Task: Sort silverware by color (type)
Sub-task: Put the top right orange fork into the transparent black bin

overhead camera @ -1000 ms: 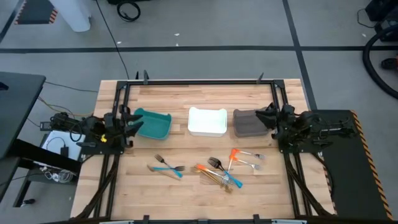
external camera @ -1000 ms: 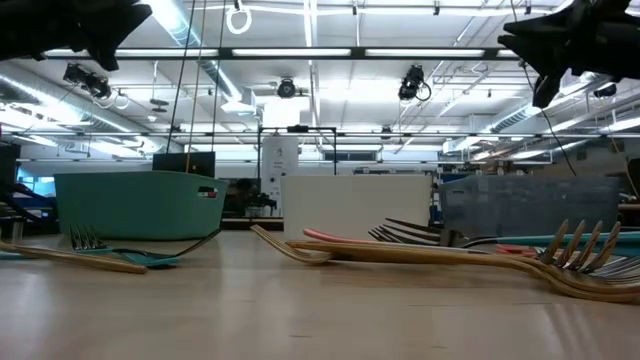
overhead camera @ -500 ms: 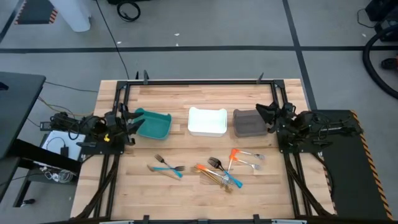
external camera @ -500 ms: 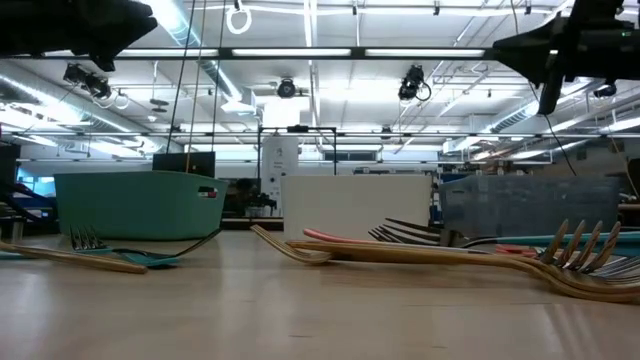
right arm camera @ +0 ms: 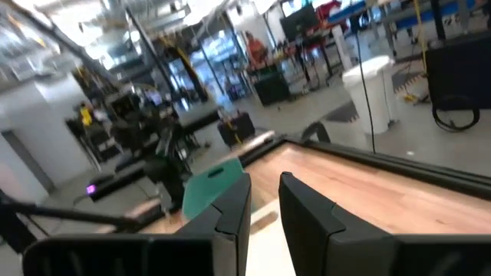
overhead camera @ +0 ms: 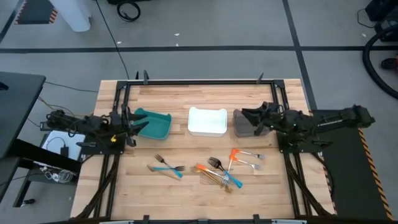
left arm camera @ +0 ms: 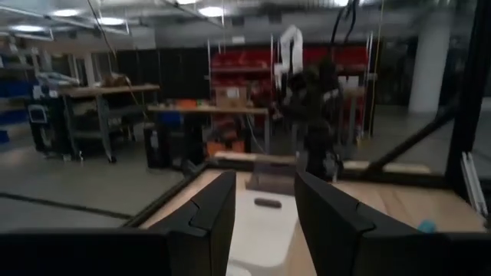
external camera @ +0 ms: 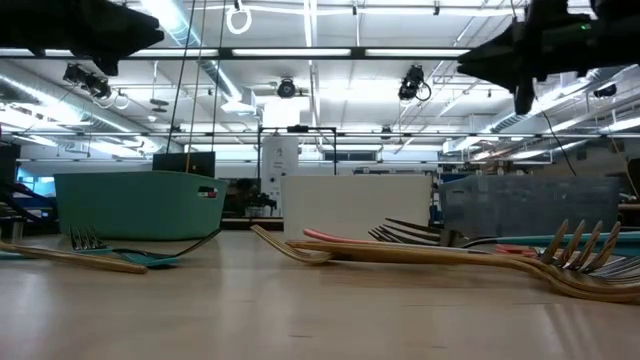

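The silverware lies flat on the wooden table [overhead camera: 186, 96]. A blue-handled fork crosses a tan one [overhead camera: 166, 167], and a pile of orange, blue, tan and dark pieces [overhead camera: 222, 169] lies right of it. In the low view it shows as forks [external camera: 420, 245]. My left gripper [overhead camera: 142, 125] hovers open by the teal bin [overhead camera: 157, 124], nothing between its fingers [left arm camera: 211, 218]. My right gripper [overhead camera: 244, 115] hovers open above the grey bin [overhead camera: 247, 129], fingers [right arm camera: 307, 211] level, pointing toward the table's left. Both are far above the silverware [external camera: 155, 35] [external camera: 465, 65].
A white bin [overhead camera: 207, 121] stands between the teal and grey bins in a row across the table's middle. A black frame [overhead camera: 199, 81] borders the table. Bare wood lies beyond the bins and along the near edge.
My right gripper has reached toward the table's left, from the right edge out over the grey bin, staying high. My left gripper has tipped down nearer to level without shifting place. The silverware and bins have not moved.
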`<state>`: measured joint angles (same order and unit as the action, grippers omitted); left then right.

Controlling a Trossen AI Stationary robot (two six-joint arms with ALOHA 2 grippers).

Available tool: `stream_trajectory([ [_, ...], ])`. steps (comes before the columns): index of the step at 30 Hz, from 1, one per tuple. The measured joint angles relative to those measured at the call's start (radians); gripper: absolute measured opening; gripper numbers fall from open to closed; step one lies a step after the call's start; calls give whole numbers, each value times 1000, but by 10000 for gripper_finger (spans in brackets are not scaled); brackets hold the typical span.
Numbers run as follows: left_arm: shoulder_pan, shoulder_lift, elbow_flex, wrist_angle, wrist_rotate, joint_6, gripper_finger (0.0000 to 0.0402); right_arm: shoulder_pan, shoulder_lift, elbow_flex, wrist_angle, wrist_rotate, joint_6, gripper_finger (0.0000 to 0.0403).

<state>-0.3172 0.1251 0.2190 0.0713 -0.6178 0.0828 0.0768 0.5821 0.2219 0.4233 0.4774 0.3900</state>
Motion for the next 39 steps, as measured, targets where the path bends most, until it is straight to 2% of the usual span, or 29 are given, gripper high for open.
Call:
stream_trajectory([
  [9, 0, 123, 140, -230, 0, -139, 142, 49, 295, 210, -60, -1, -26, 77],
  [21, 0, 337, 243, -339, -17, -252, 142, 105, 569, 518, -295, 0, -52, 77],
  [27, 0, 384, 270, -373, -18, -287, 142, 132, 677, 662, -473, 0, -29, 77],
  [35, 0, 413, 300, -480, -8, -360, 142, 159, 825, 799, -622, -9, 15, 77],
  [39, 0, 411, 300, -502, -7, -361, 142, 160, 896, 866, -748, -71, 87, 77],
])
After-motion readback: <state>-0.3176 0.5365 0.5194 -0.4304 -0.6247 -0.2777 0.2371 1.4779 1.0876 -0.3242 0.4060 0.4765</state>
